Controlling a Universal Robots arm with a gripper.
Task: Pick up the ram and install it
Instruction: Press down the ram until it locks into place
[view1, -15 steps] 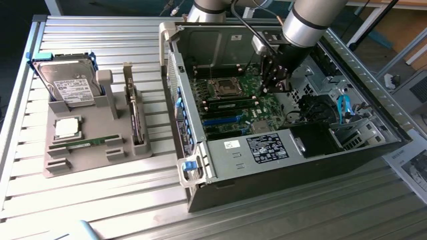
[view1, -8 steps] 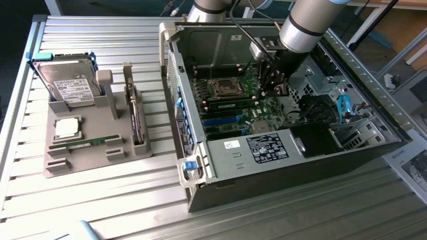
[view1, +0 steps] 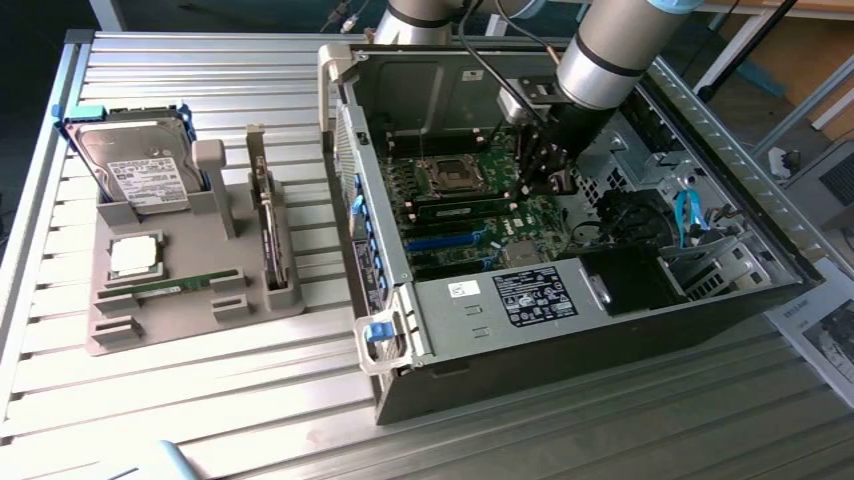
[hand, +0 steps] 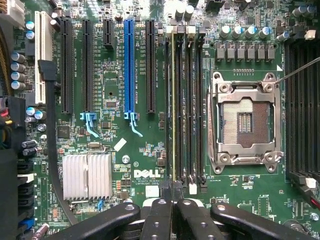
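A ram, a thin green stick, lies flat in the grey holder tray on the exterior view's left. My gripper is far from it, down inside the open computer case over the motherboard. In the wrist view the gripper is shut, its black fingers pressed together. Just off their tips, another thin stick stands edge-on in a memory slot beside the empty processor socket. I cannot tell whether the fingertips touch it.
The tray also holds a hard drive, a square silver processor and an upright expansion card. On the motherboard are a blue slot, black slots, a finned heatsink and cables. The case walls close in around the arm.
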